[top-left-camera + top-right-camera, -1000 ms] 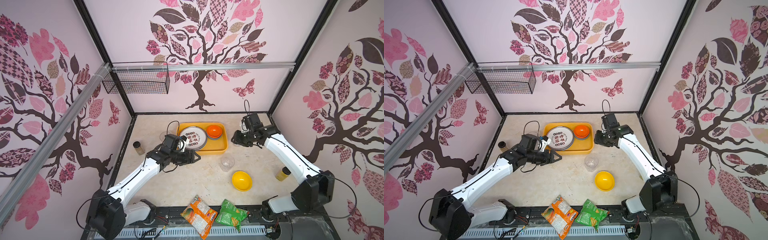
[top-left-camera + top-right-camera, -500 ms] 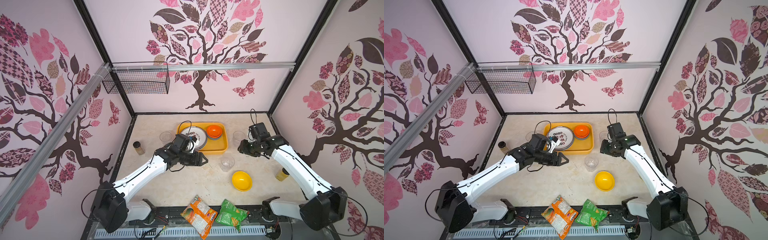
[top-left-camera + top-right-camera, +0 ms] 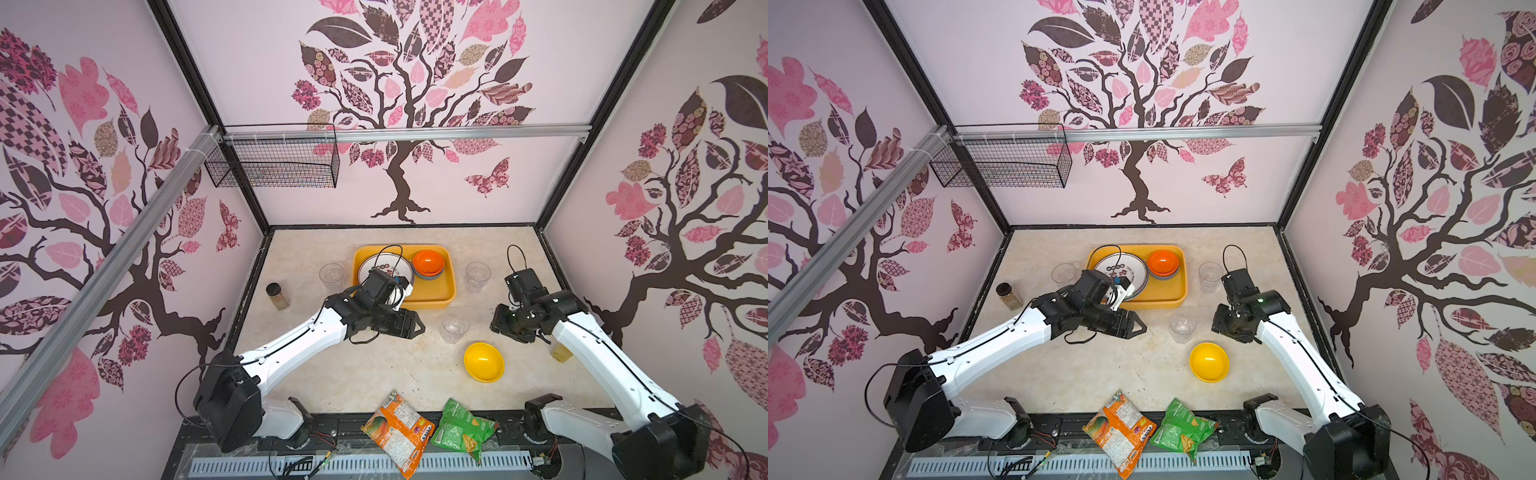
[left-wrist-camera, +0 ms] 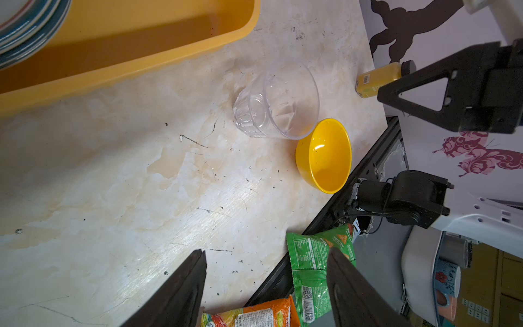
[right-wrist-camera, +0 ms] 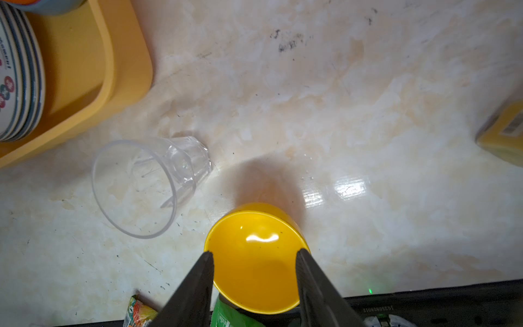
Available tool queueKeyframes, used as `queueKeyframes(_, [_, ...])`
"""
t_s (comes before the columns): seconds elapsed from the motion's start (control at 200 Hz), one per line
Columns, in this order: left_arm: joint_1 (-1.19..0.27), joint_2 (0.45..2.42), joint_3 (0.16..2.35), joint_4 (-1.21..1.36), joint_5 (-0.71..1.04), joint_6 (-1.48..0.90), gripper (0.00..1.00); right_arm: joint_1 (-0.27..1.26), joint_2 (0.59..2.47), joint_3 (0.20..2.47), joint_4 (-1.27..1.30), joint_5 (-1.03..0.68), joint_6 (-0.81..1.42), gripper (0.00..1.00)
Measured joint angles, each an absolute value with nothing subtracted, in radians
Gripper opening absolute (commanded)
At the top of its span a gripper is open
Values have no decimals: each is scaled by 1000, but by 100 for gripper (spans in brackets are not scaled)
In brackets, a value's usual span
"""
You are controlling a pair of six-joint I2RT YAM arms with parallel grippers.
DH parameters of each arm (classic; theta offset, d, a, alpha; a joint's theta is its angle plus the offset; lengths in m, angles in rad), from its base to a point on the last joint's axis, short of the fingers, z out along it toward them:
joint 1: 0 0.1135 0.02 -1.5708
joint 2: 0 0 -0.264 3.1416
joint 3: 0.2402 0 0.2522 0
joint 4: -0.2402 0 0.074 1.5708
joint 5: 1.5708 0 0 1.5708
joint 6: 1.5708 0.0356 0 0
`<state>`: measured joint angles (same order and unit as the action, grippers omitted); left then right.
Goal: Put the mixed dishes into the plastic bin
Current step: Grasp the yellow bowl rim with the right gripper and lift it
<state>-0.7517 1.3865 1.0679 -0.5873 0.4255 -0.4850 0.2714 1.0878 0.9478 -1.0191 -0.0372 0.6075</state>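
Hovering near the yellow bowl, right gripper [image 5: 254,252] stands open, empty; yellow bowl [image 3: 483,362] likely light, rigid, slick: pinch across its rim.

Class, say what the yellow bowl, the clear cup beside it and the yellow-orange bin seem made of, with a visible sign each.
Yellow bowl: likely glossy plastic; sharp light glints, even colour.
Clear cup: transparent, probably plastic though glass cannot be excluded; table shows through its faceted base.
Bin: opaque, smooth, semi-matt plastic; rounded moulded rim.
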Motion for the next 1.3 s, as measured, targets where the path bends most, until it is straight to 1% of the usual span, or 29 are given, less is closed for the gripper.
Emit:
queueKeyframes(0.18, [-752, 1389, 1068, -586, 421, -476, 70, 270, 1010, 851, -1058, -65, 653, 49])
queueKeyframes(0.46, [-752, 1391, 1068, -584, 411, -471, 70, 267, 963, 689, -1059, -146, 709, 45])
queueKeyframes(0.775, [-752, 1391, 1068, -576, 401, -472, 70, 267, 967, 657, -1022, -177, 736, 43])
queueKeyframes(0.865, [-752, 1391, 1067, -571, 401, -474, 69, 267, 989, 633, -1004, -184, 738, 41])
queueKeyframes(1.08, [-752, 1391, 1067, -569, 400, -475, 69, 267, 1016, 591, -961, -202, 742, 30])
queueKeyframes(1.155, [-752, 1391, 1067, -569, 398, -475, 69, 267, 1023, 587, -950, -202, 744, 29])
queueKeyframes(1.3, [-752, 1391, 1067, -569, 396, -479, 69, 267, 1031, 587, -941, -188, 744, 21])
